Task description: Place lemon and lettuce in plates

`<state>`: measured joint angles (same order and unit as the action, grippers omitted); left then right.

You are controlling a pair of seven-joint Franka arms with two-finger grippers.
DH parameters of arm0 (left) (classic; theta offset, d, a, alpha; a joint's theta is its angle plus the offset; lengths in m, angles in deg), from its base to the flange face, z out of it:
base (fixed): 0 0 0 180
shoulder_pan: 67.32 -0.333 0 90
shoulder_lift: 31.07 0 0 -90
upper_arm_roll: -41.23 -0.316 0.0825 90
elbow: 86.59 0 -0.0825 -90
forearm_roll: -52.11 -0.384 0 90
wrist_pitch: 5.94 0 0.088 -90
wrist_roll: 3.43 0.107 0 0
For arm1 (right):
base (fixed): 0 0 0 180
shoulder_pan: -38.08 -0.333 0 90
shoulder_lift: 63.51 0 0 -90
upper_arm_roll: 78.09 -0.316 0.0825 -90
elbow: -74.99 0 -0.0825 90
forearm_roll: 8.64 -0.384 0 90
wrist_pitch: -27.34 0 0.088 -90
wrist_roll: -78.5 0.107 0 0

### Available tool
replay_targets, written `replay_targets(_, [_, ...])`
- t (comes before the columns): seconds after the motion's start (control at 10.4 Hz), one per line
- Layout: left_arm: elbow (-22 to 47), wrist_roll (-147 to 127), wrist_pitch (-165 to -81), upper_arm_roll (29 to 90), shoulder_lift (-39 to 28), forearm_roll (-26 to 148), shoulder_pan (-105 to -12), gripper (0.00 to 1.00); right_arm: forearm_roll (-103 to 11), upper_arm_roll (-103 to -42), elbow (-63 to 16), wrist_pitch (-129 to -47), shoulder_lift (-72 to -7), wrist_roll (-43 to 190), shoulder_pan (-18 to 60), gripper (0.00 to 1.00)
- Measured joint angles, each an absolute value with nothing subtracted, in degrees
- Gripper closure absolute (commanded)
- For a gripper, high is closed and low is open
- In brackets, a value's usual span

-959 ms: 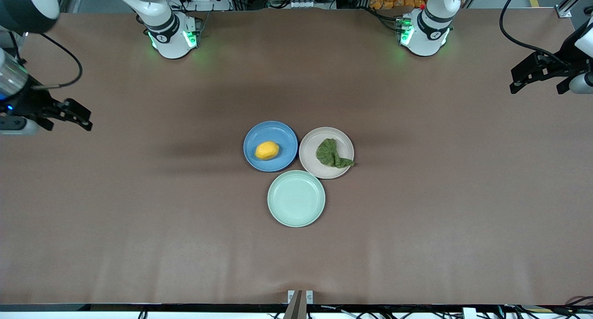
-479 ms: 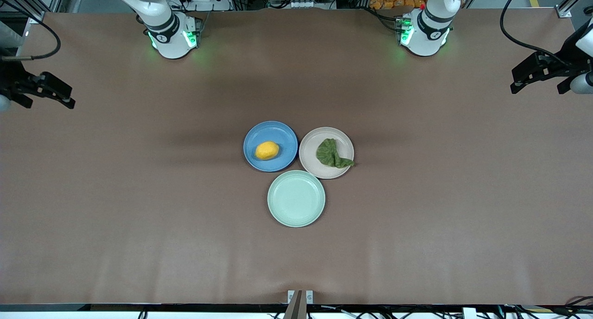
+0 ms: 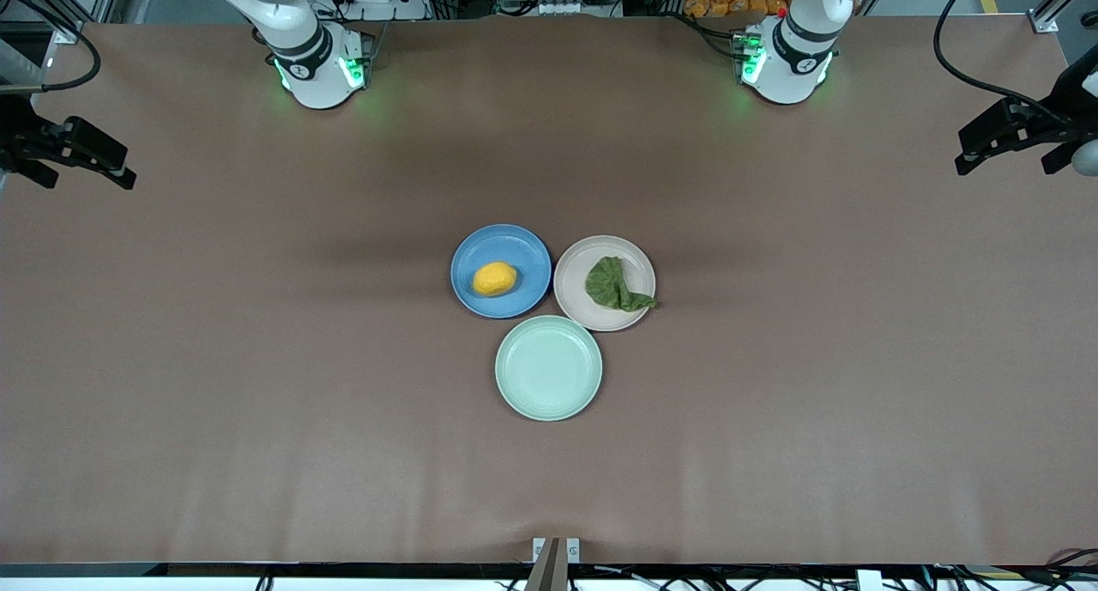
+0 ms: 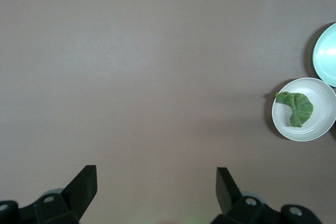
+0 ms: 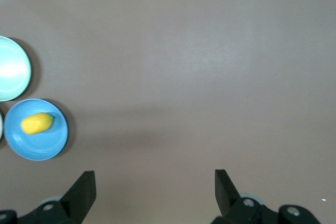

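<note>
You will find the lemon (image 3: 495,279) in the blue plate (image 3: 524,250) and the lettuce (image 3: 613,285) in the beige-pink plate (image 3: 576,296). Both the left end effector (image 3: 1012,138) and the right end effector (image 3: 73,153) hang released, empty, over the worktop (image 3: 257,385) ends.

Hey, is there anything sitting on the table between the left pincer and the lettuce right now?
Nothing visible. The left pincer hangs open over the left arm's end of the table, and only bare table lies between it and the lettuce, which already rests in the beige-pink plate. The right pincer is open over the right arm's end.
</note>
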<state>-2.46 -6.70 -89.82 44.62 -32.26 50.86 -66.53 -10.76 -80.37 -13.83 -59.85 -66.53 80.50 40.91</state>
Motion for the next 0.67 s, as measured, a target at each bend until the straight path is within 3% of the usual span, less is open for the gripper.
replay_targets(0.67, [-2.46, -6.70, -89.82, 45.71, -32.26, 50.86, -67.44, 0.00, -8.44, -80.06, -12.36, -59.85, -66.54, 80.49, 40.94, 0.00])
